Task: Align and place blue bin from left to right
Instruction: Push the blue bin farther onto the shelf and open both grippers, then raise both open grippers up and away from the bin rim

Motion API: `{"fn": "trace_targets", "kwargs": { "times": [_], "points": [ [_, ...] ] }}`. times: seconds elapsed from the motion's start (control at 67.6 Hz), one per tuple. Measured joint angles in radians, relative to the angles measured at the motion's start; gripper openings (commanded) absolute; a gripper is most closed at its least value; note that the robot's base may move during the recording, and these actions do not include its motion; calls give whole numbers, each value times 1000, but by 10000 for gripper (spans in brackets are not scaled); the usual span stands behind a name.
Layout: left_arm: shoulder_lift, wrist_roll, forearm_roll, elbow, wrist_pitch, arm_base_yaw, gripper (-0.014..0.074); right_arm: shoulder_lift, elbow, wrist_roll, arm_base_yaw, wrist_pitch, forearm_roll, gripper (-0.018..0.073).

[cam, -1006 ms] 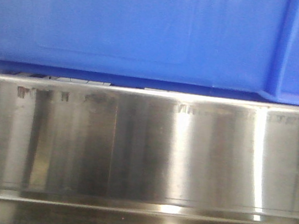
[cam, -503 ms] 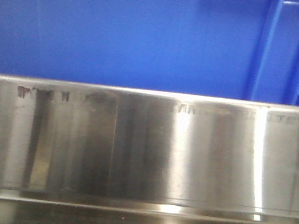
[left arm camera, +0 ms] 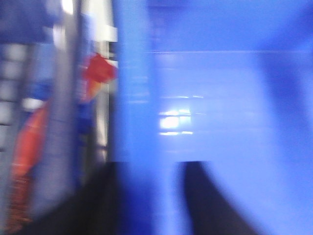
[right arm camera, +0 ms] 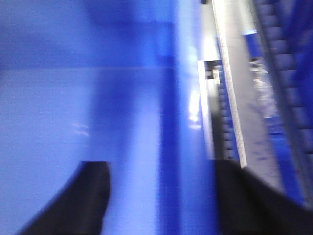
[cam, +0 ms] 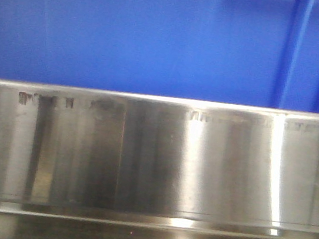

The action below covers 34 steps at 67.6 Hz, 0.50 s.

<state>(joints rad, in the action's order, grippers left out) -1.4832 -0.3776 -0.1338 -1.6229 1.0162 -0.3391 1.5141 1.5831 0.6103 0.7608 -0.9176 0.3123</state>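
- Plainly one large bright-blue rigid plastic bin (cam: 147,34) is in sight; its smooth flat wall fills the upper part of the front view, with two raised vertical ribs at the right side.
- One brushed stainless-steel rail (cam: 154,154) runs across the front view below the bin's wall, its top edge meeting the blue; streaks of light glare on it.
- Left wrist view, heavily blurred: the bin's blue wall takes up the centre and right, with a pale glare patch on it. Two dark fingers of the left gripper (left arm camera: 156,200) rise from the bottom edge, a strip of blue wall between them, so the claw looks clenched on the bin's wall.
- At the left of that view lie blurred red and orange shapes (left arm camera: 29,147), too smeared to identify.
- Right wrist view, also blurred: two dark fingers of the right gripper (right arm camera: 161,200) straddle a blue upright band of the bin, grasping it likewise.
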Motion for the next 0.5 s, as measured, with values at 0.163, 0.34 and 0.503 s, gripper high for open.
{"fn": "trace_targets", "kwargs": {
  "times": [0.163, 0.34, 0.503],
  "points": [
    [0, 0, 19, -6, -25, -2, 480, 0, 7, 0, 1, 36, -6, 371],
    [0, 8, 31, -15, -62, -9, 479, 0, 12, -2, 9, 64, -8, 371],
    [0, 8, 33, -39, -51, -9, 390, -2, 16, -2, 9, 56, -8, 365]
  ]
}}
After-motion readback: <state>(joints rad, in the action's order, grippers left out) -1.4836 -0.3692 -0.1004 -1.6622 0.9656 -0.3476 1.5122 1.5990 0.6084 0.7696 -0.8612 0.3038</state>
